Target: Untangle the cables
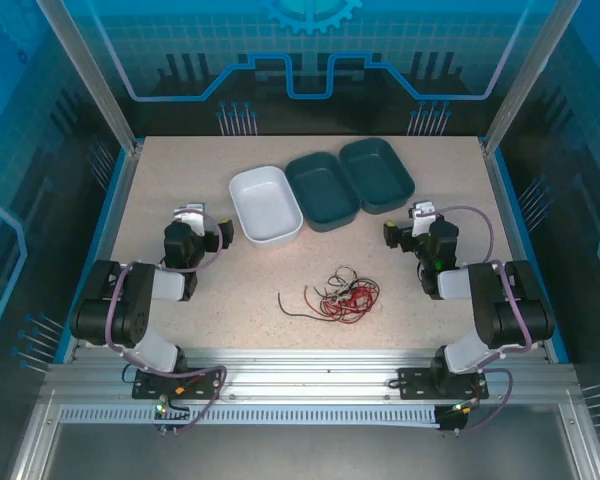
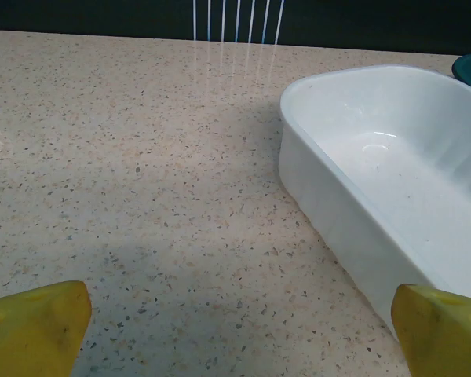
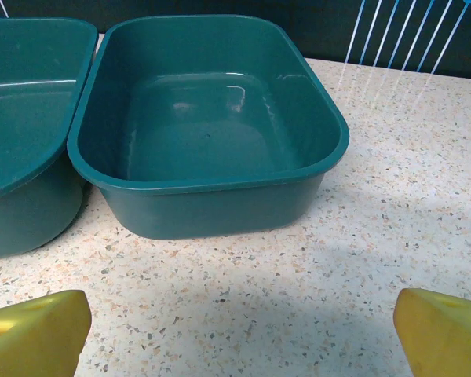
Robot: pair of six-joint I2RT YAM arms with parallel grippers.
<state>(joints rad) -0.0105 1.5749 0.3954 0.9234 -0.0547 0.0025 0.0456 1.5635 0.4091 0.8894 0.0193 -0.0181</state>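
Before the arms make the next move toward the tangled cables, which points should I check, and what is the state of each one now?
1. The left gripper is open, with nothing between its fingers: ok.
2. The right gripper is open, holding nothing: ok.
3. The cables lie on the bare table between the two arms, apart from the bins: ok.
4. Cables separated: not ok. Red and dark strands form one pile.
5. The white bin, middle teal bin and far teal bin are empty: ok.
6. Which strand lies on top: cannot tell, too thin.
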